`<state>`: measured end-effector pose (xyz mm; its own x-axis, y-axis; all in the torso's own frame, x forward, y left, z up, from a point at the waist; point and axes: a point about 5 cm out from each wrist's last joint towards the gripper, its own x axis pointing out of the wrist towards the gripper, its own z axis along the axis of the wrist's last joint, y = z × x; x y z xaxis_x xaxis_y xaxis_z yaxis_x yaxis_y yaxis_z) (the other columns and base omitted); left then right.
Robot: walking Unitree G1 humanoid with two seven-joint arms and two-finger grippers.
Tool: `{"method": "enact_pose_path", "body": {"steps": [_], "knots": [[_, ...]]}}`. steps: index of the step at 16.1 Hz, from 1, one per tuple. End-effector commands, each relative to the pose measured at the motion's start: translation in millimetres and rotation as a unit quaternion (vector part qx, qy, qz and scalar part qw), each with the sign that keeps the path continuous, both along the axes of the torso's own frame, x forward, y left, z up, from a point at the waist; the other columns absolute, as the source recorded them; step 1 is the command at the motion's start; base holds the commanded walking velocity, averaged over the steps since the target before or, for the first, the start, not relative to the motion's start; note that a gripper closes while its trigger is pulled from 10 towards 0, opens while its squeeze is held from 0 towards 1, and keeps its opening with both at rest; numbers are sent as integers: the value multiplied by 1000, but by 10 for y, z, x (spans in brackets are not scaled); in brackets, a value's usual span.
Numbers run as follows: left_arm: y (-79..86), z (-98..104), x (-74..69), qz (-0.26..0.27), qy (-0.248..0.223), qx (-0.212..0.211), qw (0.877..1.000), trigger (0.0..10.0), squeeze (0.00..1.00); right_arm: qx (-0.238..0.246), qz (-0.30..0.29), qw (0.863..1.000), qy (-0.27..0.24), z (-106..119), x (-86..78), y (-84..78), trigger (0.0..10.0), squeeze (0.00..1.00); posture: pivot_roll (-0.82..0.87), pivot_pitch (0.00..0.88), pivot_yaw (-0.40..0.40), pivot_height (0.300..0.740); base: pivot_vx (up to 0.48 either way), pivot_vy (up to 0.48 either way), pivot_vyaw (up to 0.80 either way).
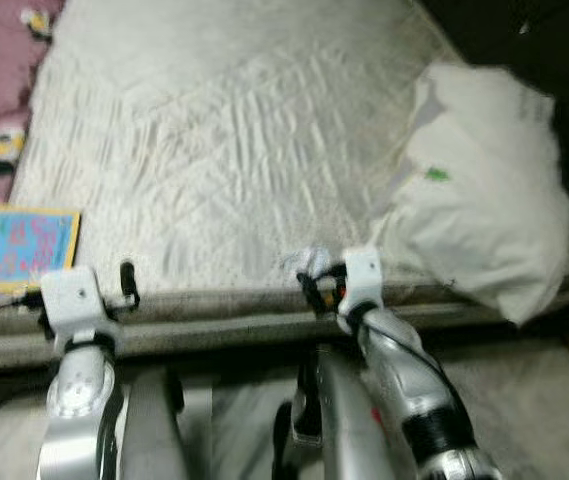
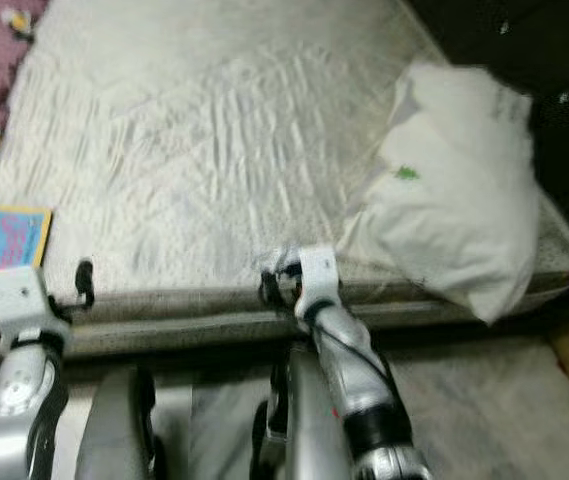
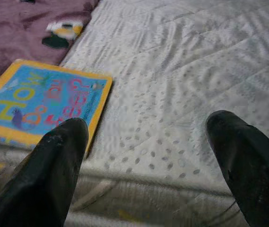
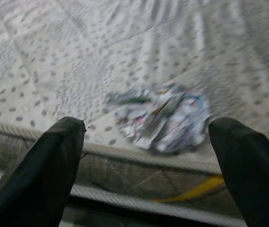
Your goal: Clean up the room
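Lining up right end effector (image 4: 146, 137), fingers apart, on wrapper (image 4: 160, 118) just ahead at bed (image 1: 234, 150) edge, for pickup. Idling left end effector (image 3: 146, 142), fingers apart, book (image 3: 39, 106) just ahead and beside.

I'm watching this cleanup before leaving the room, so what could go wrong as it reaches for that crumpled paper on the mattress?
1. The crumpled paper lies right at the mattress edge; a nudge from the open right pincer could knock it off onto the floor.
2. The fingers might catch the quilted cover along with the paper.
3. The open left pincer hovers near the children's book and could bump it.
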<state>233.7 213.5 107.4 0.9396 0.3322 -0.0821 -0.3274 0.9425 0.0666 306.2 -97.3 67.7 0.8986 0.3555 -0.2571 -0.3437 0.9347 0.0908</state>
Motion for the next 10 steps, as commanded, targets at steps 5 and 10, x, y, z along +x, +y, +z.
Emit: {"method": "enact_pose_path", "body": {"steps": [5, 10], "knots": [[132, 13, -389, 35, 27, 12, 999, 10000, 0, 2, 7, 1000, -4, -67, 70, 111, 10000, 0, 179, 300, -161, 517, 0, 0, 0], [122, 70, -560, 28, 40, 19, 999, 10000, 0, 16, -18, 998, -60, 158, 334, 156, 10000, 0, 222, 325, -150, 487, 0, 0, 0]]}}
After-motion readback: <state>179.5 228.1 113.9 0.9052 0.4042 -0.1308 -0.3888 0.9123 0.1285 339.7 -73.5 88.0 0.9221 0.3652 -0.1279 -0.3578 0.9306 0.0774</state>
